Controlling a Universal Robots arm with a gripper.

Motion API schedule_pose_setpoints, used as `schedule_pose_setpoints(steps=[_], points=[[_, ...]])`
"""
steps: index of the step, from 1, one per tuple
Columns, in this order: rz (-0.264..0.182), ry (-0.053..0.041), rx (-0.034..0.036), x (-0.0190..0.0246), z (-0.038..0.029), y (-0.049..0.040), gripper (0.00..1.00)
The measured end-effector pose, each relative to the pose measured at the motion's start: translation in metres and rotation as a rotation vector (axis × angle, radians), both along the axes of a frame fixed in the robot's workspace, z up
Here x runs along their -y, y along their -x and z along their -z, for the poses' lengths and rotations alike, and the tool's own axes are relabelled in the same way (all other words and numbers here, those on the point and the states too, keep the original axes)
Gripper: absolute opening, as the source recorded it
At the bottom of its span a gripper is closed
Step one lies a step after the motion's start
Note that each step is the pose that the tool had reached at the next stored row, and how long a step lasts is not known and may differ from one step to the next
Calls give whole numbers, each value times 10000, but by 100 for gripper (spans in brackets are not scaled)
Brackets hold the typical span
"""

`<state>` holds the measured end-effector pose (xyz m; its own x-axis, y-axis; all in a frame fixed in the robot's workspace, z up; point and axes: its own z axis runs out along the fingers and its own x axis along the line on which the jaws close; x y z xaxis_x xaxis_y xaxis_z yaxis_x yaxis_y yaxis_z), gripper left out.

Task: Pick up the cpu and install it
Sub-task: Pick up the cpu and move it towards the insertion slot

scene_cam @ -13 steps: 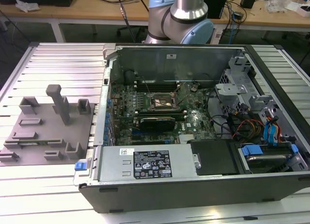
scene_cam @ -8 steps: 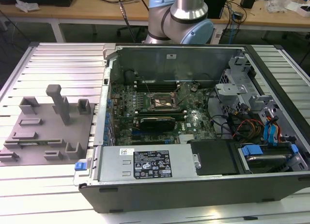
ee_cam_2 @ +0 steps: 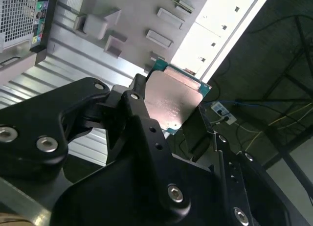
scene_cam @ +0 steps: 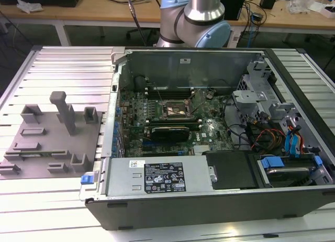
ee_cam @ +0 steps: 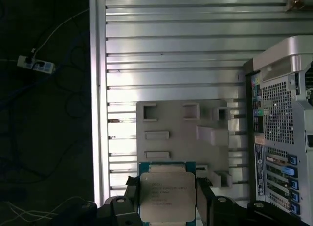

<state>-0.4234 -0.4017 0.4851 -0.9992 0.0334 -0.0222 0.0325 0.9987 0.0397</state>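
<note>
cpu (ee_cam: pixel 165 196): silver-white top, teal-green rim, between black jaws. Fixture plate (ee_cam: pixel 176 138) beyond the jaws: plain grey. Tabletop (ee_cam: pixel 171 50): silver, ribbed stripes.

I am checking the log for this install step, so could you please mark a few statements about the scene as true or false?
1. The gripper grips the cpu between its fingers. True.
2. The cpu sits in the motherboard's socket. False: it is held in the gripper, outside the computer case.
3. The computer case lies open, with its motherboard exposed. True.
4. The grey fixture plate lies inside the computer case. False: it lies on the slatted metal table beside the case, on the exterior view's left.
</note>
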Motion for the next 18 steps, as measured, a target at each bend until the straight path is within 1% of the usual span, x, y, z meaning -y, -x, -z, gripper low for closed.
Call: schedule_pose_setpoints(steps=[3, 10, 16, 17, 18], points=[[1, 0, 0, -1, -1, -2, 55], [0, -1, 0, 0, 0, -210, 55], [0, -1, 0, 0, 0, -347, 55], [1, -1, 0, 0, 0, -402, 55], [0, -1, 0, 0, 0, -422, 55]])
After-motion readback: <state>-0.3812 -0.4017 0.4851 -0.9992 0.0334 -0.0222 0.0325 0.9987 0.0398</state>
